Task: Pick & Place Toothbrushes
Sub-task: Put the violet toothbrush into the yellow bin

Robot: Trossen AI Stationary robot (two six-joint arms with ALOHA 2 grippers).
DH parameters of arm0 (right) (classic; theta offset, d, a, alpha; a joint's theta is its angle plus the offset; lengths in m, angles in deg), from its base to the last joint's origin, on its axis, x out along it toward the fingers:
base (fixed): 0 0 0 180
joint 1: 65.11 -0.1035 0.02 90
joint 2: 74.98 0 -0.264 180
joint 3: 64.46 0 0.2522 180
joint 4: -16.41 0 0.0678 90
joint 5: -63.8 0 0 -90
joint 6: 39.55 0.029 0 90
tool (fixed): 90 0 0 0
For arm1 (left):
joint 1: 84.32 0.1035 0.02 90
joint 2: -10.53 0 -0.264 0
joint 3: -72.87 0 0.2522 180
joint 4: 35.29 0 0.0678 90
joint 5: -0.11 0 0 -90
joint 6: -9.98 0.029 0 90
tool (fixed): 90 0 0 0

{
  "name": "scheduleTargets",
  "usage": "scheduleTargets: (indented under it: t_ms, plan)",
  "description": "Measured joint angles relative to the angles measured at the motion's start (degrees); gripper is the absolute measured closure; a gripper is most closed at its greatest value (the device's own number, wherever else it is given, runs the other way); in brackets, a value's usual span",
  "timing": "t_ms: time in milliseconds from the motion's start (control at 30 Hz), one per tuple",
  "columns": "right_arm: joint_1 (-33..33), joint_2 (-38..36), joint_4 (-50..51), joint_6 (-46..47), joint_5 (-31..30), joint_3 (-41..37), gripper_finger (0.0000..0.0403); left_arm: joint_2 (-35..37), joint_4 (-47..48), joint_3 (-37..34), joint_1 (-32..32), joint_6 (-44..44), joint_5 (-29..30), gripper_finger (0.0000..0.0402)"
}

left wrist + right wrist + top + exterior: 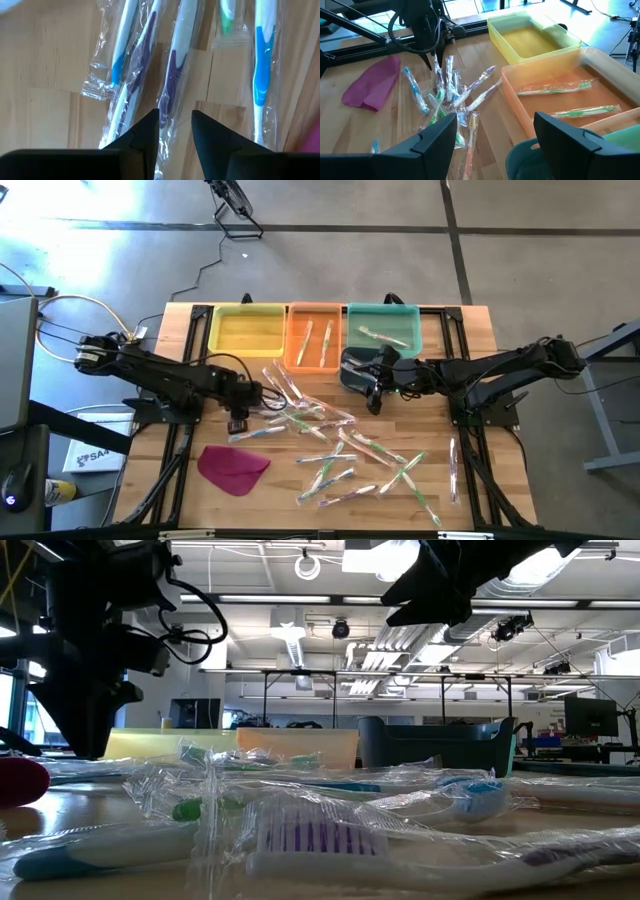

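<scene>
- The table (pixel 470 470) is a pale wooden butcher-block top on a dark frame, standing on a grey concrete floor (pixel 520 250).
- The low view looks across it into a big open hall with ceiling strip lights, desks and monitors.
- Three trays sit in a row along the far edge: one yellow tray (pixel 247 333), holding nothing; one orange tray (pixel 314 340) with two toothbrushes; one teal tray (pixel 384 328) with one or two, hard to count.
- One dark bin (pixel 352 373) stands just in front of the teal tray.
- The toothbrushes (pixel 330 442), in clear wrappers, lie scattered over the table's middle and right, roughly a dozen and a half; an exact count is not possible.
- One magenta cloth (pixel 233 466) lies near the front left.
- The left end effector (pixel 175 131) points down at the pile's left edge, fingers partly apart astride a purple-and-white wrapped brush, not clenched on it.
- The right end effector (pixel 495 137) hovers beside the dark bin, released wide, grasping nothing.
</scene>
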Motion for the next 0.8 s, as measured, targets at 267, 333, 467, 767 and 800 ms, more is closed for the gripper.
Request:
scheduleTargets:
  t_ms: [267,333,467,767,800]
  plan:
    - [0.00,0.00,0.25,0.00,0.00,0.00,0.0144,-3.35,-1.30,0.00,-0.02,0.01,0.04,0.0290]
    - [0.00,0.00,0.46,0.00,0.00,0.00,0.0144,-4.38,-1.75,0.00,-0.02,0.01,0.04,0.0290]
    - [0.00,0.00,0.84,0.24,0.00,0.00,0.0144,-6.31,-3.54,0.00,-0.02,0.01,0.06,0.0290]
    - [0.00,0.00,1.60,0.42,0.00,0.00,0.0144,-9.17,-5.49,0.21,-0.02,-0.01,0.30,0.0290]
    - [0.00,0.00,1.70,0.42,0.00,0.00,0.0144,-9.48,-5.58,0.22,-0.02,-0.01,0.30,0.0291]
